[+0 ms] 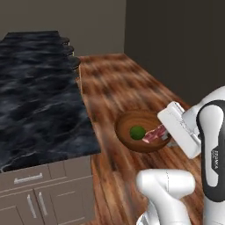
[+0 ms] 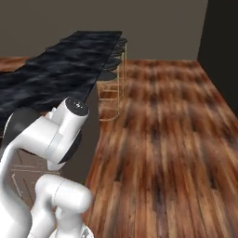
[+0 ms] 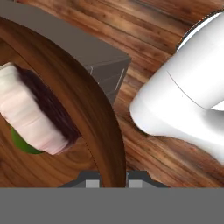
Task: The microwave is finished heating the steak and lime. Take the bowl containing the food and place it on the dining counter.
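A: Brown plank floor (image 1: 127,83) runs thru the room, dark walls behind. Dining counter (image 1: 35,96), black marble w/ white veins, sits on the left in the left base view, over grey cabinet fronts (image 1: 39,197) w/ bar handles.

B: Stools?

A: Dark round ones w/ gold legs (image 2: 114,88), lined along the counter's long side in the right base view. Just their dark edges peek past the slab in the left base view.

B: Where's the bowl?

A: Bowl (image 1: 139,132), reddish-brown wood, is up in the air over the floor, just beside the counter's near corner but apart from it. Not on the slab. Looks roughly level.

B: Food in it?

A: Yes. Lime (image 1: 137,132) near the middle, steak (image 1: 154,134) next to it on the hand's side, reaching toward the rim. In the hand view the steak (image 3: 30,109) is pale pink w/ a dark edge and lies partly over the lime (image 3: 22,142), so only a green sliver shows.

B: Gripper?

A: Gripper (image 3: 110,181) is clamped on the bowl's rim. Hand view: rim wall (image 3: 94,109) runs down between the two finger tips (image 3: 91,180), one each side, squeezed tight on the wood. In the left base view the white hand meets the bowl at its right edge; can't see the tips themselves there.

B: Arm?

A: White links rise from the lower right in the left base view, lower left in the right base view.
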